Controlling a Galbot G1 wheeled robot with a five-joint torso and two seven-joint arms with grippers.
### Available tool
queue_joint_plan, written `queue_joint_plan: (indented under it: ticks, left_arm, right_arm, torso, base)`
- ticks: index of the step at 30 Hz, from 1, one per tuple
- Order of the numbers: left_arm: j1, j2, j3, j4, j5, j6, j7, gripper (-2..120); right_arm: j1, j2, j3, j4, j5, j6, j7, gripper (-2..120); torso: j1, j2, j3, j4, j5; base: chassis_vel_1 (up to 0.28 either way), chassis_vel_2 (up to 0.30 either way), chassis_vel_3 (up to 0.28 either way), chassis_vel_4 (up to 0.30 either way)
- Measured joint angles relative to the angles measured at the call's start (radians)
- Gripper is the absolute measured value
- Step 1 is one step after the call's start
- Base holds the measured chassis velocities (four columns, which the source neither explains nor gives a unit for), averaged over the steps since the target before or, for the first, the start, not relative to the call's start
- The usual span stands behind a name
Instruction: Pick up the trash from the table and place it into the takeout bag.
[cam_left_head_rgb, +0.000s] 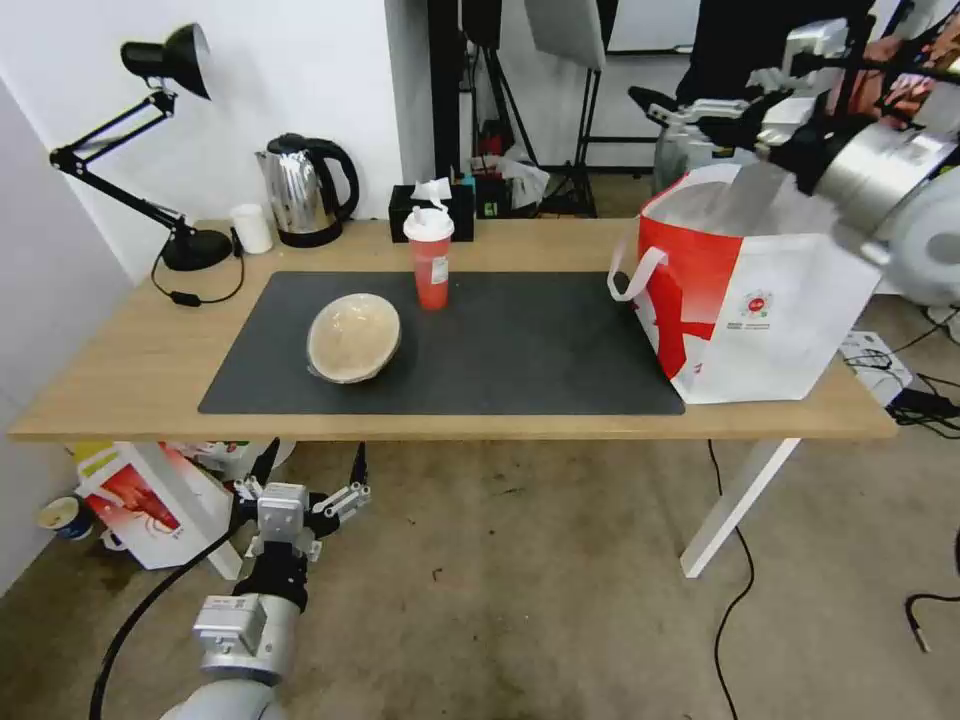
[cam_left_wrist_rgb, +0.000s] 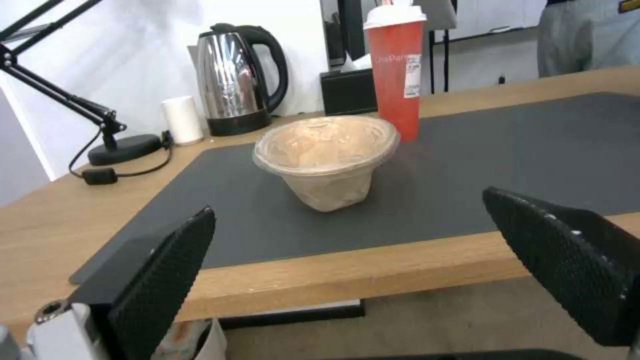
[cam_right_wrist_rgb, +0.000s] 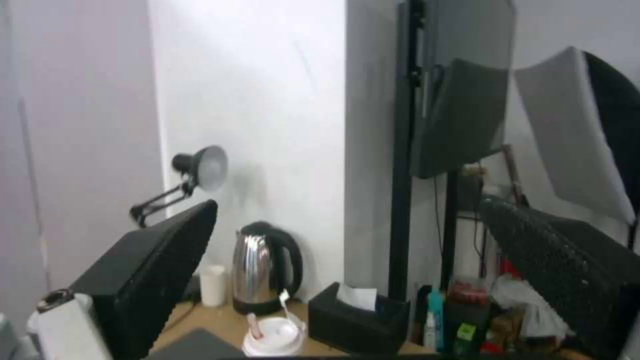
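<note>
Two pieces of trash stand on the dark mat of the table (cam_left_head_rgb: 130, 370): a shallow beige bowl (cam_left_head_rgb: 353, 337) (cam_left_wrist_rgb: 327, 155) and, behind it, a tall red cup (cam_left_head_rgb: 431, 260) (cam_left_wrist_rgb: 396, 75) with a white lid. The takeout bag (cam_left_head_rgb: 770, 300), white with red panels, stands open at the table's right end. My left gripper (cam_left_head_rgb: 313, 456) (cam_left_wrist_rgb: 348, 202) hangs open near the table's front edge, facing the bowl, nothing between its fingers. My right gripper (cam_left_head_rgb: 700, 100) (cam_right_wrist_rgb: 348, 202) is held high over the bag's far side, open and holding nothing.
At the table's back stand a desk lamp (cam_left_head_rgb: 160, 150), a small white cup (cam_left_head_rgb: 251, 228), a steel kettle (cam_left_head_rgb: 305, 190) and a black tissue box (cam_left_head_rgb: 432, 210). A red-and-white box (cam_left_head_rgb: 150, 500) sits on the floor under the left end. Cables lie on the floor at right.
</note>
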Motion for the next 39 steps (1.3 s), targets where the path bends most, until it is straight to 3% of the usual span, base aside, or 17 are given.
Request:
queue_joint_plan:
  ticks: [4,12,14,29,33,39]
  left_arm:
    - [0.0,0.0,0.0,0.0,0.0,0.0,0.0,100]
    - [0.0,0.0,0.0,0.0,0.0,0.0,0.0,100]
    - [0.0,0.0,0.0,0.0,0.0,0.0,0.0,100]
    - [0.0,0.0,0.0,0.0,0.0,0.0,0.0,100]
    - [0.0,0.0,0.0,0.0,0.0,0.0,0.0,100]
    - [0.0,0.0,0.0,0.0,0.0,0.0,0.0,100]
  right_arm:
    - [-0.092,0.064,0.018,0.098,-0.009,0.057,0.185,100]
    - [-0.241,0.124,0.067,0.203,-0.106,0.133,0.341,100]
    - [-0.344,0.153,0.107,0.248,-0.172,0.16,0.396,100]
    - [-0.757,0.228,0.2,0.428,-0.481,0.256,0.473,100]
    - [-0.88,0.23,0.203,0.432,-0.61,0.334,0.486,100]
    - [-0.967,0.238,0.204,0.436,-0.712,0.378,0.53,100]
  torso:
    - [0.0,0.0,0.0,0.0001,0.0001]
    - [0.0,0.0,0.0,-0.0002,0.0001]
    - [0.0,0.0,0.0,-0.0001,0.0001]
    - [0.0,0.0,0.0,0.0,0.0]
    - [0.0,0.0,0.0,-0.0002,0.0001]
    - [0.0,0.0,0.0,0.0,0.0]
  base:
    - [0.0,0.0,0.0,0.0]
    - [0.0,0.0,0.0,0.0]
    - [0.0,0.0,0.0,0.0]
    - [0.0,0.0,0.0,0.0]
    - [0.0,0.0,0.0,0.0]
    - [0.0,0.0,0.0,0.0]
